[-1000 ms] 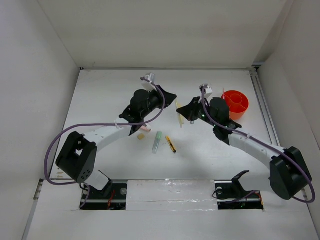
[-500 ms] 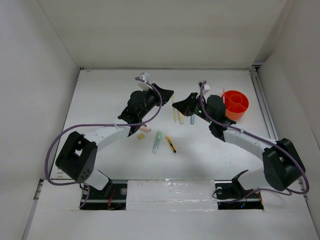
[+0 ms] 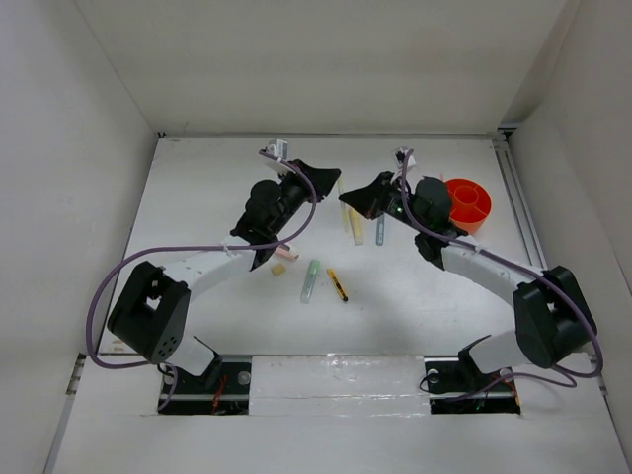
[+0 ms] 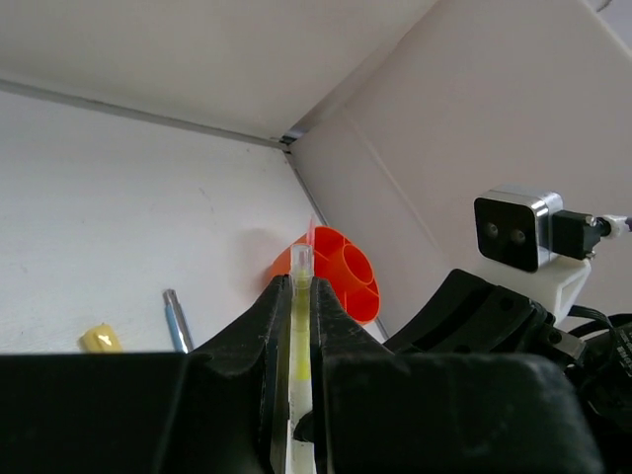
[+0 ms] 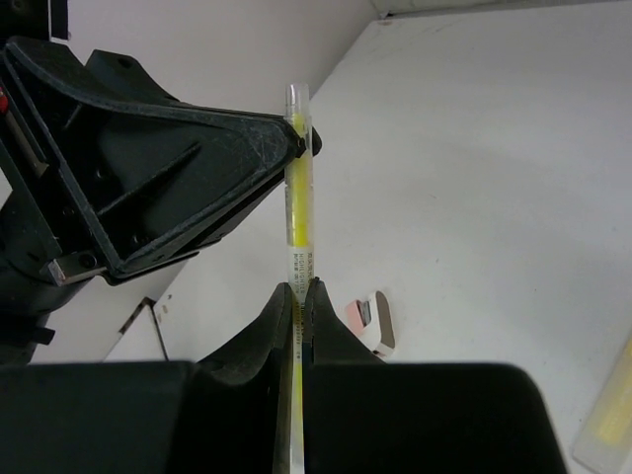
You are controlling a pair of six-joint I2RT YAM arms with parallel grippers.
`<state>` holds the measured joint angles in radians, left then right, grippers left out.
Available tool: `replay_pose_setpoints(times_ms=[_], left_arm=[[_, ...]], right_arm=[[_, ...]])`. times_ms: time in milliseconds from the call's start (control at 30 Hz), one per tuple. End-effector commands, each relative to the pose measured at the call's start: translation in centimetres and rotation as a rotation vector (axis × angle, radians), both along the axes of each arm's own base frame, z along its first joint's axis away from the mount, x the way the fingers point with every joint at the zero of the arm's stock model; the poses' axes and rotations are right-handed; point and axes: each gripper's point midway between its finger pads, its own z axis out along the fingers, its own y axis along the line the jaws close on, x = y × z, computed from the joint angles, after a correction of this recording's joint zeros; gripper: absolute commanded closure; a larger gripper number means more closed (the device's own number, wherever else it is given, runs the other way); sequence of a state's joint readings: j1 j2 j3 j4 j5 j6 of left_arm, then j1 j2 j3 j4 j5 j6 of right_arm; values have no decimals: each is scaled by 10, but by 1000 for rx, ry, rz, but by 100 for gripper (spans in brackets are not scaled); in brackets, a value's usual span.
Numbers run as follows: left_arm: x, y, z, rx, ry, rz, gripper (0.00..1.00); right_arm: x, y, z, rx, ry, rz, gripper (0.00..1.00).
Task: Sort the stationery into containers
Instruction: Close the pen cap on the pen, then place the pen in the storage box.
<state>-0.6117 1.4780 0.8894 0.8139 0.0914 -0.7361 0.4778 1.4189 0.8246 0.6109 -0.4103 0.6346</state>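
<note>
My left gripper [image 3: 331, 181] and my right gripper [image 3: 353, 196] meet tip to tip above the middle back of the table. Both are shut on the same thin yellow pen [image 5: 298, 197]. In the left wrist view the pen [image 4: 299, 326] sits between my left gripper's [image 4: 301, 286] closed jaws. My right gripper [image 5: 299, 288] grips its labelled part. The orange pot [image 3: 466, 202] stands to the right, and in the left wrist view [image 4: 341, 267] a thin red pen [image 4: 312, 232] stands in it.
On the table lie a yellow marker [image 3: 348, 219], a grey-blue pen [image 3: 379, 231], a pale green marker [image 3: 310, 280], a yellow-black pen [image 3: 338, 284], a tan eraser [image 3: 278, 270] and a pink eraser [image 3: 288, 254]. White walls enclose the back and both sides.
Both grippers have moved toward the back of the table together. The right gripper has moved with the left gripper, uncovering more of the yellow marker and grey-blue pen.
</note>
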Motion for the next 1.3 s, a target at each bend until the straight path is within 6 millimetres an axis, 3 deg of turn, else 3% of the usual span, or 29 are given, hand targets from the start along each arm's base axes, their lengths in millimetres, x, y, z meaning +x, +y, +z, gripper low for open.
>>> replay_pose_setpoints(times_ms=[0,100,167,233,267,333,367,400,433,467,500,533,600,667,700,800,833,900,933,967,1000,1100,1267], left_arm=[[-34,-18,-39,58,83,-155,100],[-35,-19,-36,52,73,-164,100],[-37,-18,-31,46,64,-164,100],[-35,-14,-19,61,48,-141,100],[-34,-11,-23,94,79,-129,100],[-30,-8,5,92,50,-99,100],[-28,-2,19,103,20,-69,90],[-28,1,24,118,26,-55,75],[-28,3,44,99,0,-44,61],[-28,9,59,92,-28,-15,41],[-28,13,66,92,-26,5,1],[-28,17,85,79,-57,21,0],[-28,32,110,64,-83,90,0],[-28,45,124,47,-77,148,0],[-28,58,133,35,-80,209,0],[-24,76,126,46,-19,300,0],[-23,79,126,45,-18,318,0],[-24,80,112,64,0,318,0],[-25,77,108,71,6,301,0],[-25,77,111,63,-3,301,0],[-26,75,103,74,7,290,0],[-28,61,92,111,3,260,0],[-30,46,92,124,-4,198,0]], right_arm=[[16,-11,123,188,-332,-51,100],[20,-16,127,197,-346,-55,100],[12,-11,130,207,-368,-4,100],[3,-2,123,178,-430,40,100],[-1,2,115,156,-436,56,100],[-11,8,93,102,-446,81,100],[-14,6,91,94,-455,78,100],[-17,10,83,79,-444,89,100],[-20,8,75,67,-438,89,100],[-20,10,68,50,-427,86,100],[-19,9,61,35,-416,77,100],[-18,6,61,28,-425,58,100],[-12,-9,48,-11,-417,3,100],[3,-41,30,-60,-394,-101,100],[5,-57,37,-83,-447,-153,100],[23,-110,43,-203,-505,-339,100],[31,-125,37,-307,-519,-382,100],[47,-165,48,-396,-533,-517,100],[55,-190,44,-458,-518,-567,100],[55,-190,48,-465,-526,-568,100],[60,-214,48,-481,-514,-624,100],[79,-250,46,-501,-474,-687,100],[109,-271,22,-522,-398,-670,100]])
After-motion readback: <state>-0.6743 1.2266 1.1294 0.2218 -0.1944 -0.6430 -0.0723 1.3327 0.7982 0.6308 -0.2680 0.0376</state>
